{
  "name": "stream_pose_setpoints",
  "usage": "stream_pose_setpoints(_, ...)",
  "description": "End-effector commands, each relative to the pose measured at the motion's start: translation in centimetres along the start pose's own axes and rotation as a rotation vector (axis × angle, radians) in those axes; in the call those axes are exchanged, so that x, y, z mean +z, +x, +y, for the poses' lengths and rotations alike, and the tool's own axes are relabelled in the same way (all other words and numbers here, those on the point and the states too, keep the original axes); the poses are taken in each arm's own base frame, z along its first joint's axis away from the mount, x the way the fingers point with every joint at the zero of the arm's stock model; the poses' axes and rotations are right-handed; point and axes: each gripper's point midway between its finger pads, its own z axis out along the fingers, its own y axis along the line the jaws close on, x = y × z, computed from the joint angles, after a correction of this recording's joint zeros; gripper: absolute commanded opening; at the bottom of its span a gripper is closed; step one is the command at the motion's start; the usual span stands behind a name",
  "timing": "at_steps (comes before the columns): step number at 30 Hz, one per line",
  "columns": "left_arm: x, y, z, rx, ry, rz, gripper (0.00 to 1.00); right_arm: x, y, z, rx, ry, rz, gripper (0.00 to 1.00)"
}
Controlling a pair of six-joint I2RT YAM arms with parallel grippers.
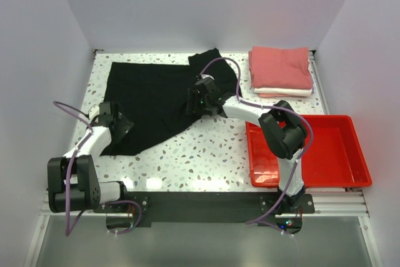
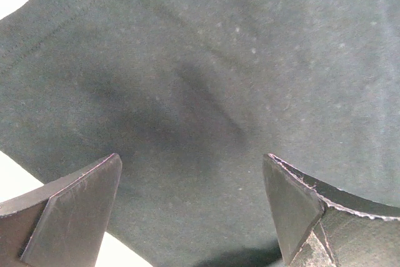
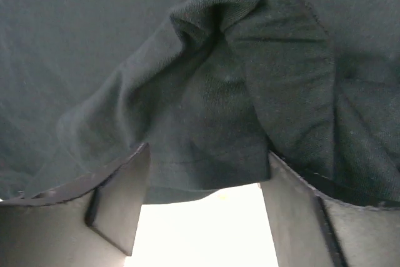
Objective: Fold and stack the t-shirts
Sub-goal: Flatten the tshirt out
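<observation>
The black t-shirt (image 1: 150, 98) lies spread over the back left of the table, one sleeve reaching toward the back middle. My left gripper (image 1: 122, 127) hangs open just above its near left corner, and in the left wrist view flat black cloth (image 2: 219, 60) fills the space between the fingers (image 2: 75, 211). My right gripper (image 1: 192, 104) is at the shirt's right edge. In the right wrist view its jaws stand apart on either side of a raised fold of the black cloth (image 3: 212, 98), with bare table showing below the hem. Folded salmon-pink (image 1: 281, 65) and white (image 1: 284, 91) t-shirts are stacked at the back right.
A red plastic tray (image 1: 359, 154) sits at the right front beside the right arm's base, with nothing in it. White walls close in the table at the back and sides. Speckled tabletop (image 1: 206, 154) shows in front of the black shirt.
</observation>
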Motion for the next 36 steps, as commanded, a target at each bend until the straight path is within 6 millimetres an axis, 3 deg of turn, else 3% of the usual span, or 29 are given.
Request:
stream_pose_setpoints(1, 0.6, -0.5, -0.3, 0.001, 0.021, -0.017, 1.00, -0.5, -3.8, 2.2, 0.030, -0.032, -0.113, 0.70)
stream_pose_setpoints(5, 0.8, -0.3, -0.3, 0.004, 0.021, -0.006, 1.00, -0.9, -3.7, 1.9, 0.023, 0.003, -0.110, 0.58)
stream_pose_setpoints(16, 0.9, -0.2, -0.2, 0.005, 0.020, 0.000, 1.00, -2.1, -4.4, 0.0, -0.035, 0.140, -0.115, 0.59)
stream_pose_setpoints(22, 1.1, -0.1, -0.2, 0.005, 0.022, 0.004, 1.00, -2.5, -4.5, 0.3, -0.060, 0.149, -0.125, 0.41)
stream_pose_setpoints(25, 1.1, -0.1, -0.3, 0.007, 0.023, 0.008, 1.00, -2.3, -4.3, 0.1, -0.068, 0.160, -0.106, 0.27)
stream_pose_setpoints(33, 1.2, -0.1, -0.3, 0.007, 0.028, 0.011, 1.00, -2.9, -4.0, -0.9, -0.093, 0.223, -0.083, 0.12)
stream_pose_setpoints(35, 1.2, -0.1, -0.3, 0.007, 0.028, 0.011, 1.00, -3.0, -3.7, -1.0, -0.099, 0.219, -0.076, 0.00)
stream_pose_setpoints(36, 1.2, 0.0, -0.3, 0.009, 0.029, 0.012, 1.00, -3.0, -3.2, -1.2, -0.101, 0.222, -0.069, 0.00)
